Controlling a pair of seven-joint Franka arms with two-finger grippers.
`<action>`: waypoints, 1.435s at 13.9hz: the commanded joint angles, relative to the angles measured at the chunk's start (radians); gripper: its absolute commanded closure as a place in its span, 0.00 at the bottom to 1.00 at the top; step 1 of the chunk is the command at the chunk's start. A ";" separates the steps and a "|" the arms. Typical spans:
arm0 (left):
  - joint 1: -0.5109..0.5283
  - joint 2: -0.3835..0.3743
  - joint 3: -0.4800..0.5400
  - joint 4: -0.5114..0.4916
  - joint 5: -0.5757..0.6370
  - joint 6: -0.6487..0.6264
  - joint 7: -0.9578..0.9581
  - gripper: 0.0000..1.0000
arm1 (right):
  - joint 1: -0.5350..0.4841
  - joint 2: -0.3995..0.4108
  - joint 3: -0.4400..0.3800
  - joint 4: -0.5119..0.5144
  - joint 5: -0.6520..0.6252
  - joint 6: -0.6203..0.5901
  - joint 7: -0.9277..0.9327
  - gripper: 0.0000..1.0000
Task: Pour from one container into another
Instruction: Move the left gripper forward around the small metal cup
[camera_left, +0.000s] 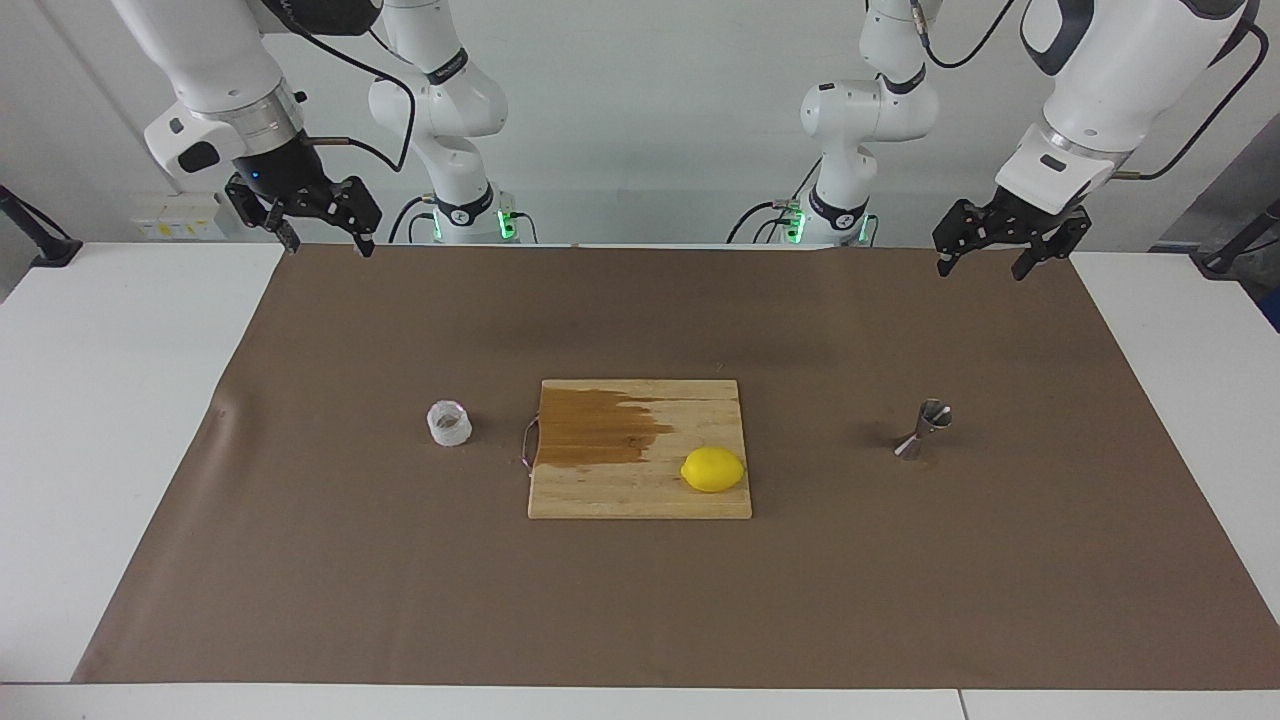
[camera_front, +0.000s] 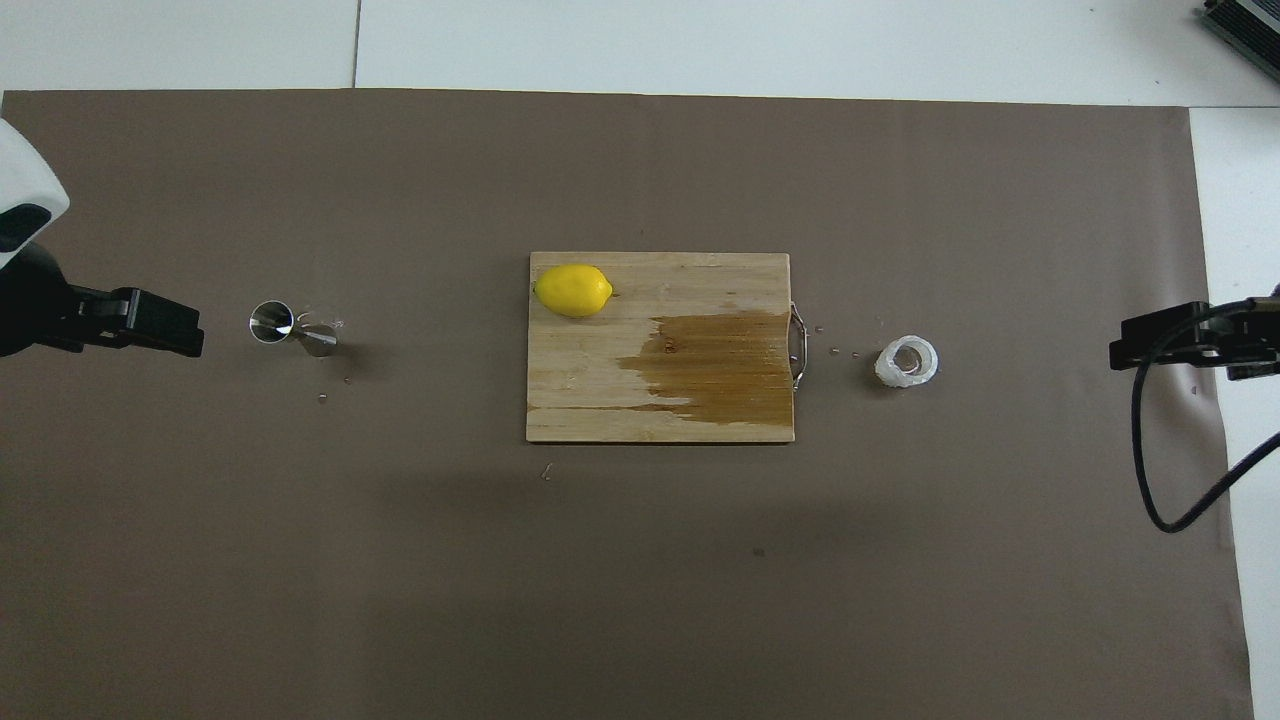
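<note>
With nothing yet grasped, the left gripper (camera_left: 990, 250) and right gripper (camera_left: 316, 232), fingers spread and empty, are held high above the desk (camera_left: 140, 400), the right waiting; the jigger (camera_left: 924, 428) standing at the left arm's end must next be gripped.

Even bright light, soft broad shadows on the brown mat (camera_left: 640, 600), sharp focus, no glare

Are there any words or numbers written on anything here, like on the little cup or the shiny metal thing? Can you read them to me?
No readable text anywhere.
Ribbed cup: no print shows.
Steel jigger: bare metal, no marks visible.
Lemon: no sticker.
Cutting board: only a dark wet-looking stain, no letters.
Brown mat: plain.
Pale box at the table's edge near the right arm: any markings are too small to read.
</note>
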 joint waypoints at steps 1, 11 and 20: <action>0.017 -0.031 0.013 -0.061 -0.039 0.099 -0.025 0.00 | -0.015 -0.008 0.007 0.000 0.015 -0.004 0.002 0.00; 0.166 0.116 0.016 -0.147 -0.238 0.132 -0.109 0.00 | -0.016 -0.008 0.007 0.000 0.015 -0.004 0.002 0.00; 0.319 0.412 -0.034 -0.011 -0.531 -0.166 -0.419 0.00 | -0.016 -0.008 0.007 0.000 0.015 -0.004 0.002 0.00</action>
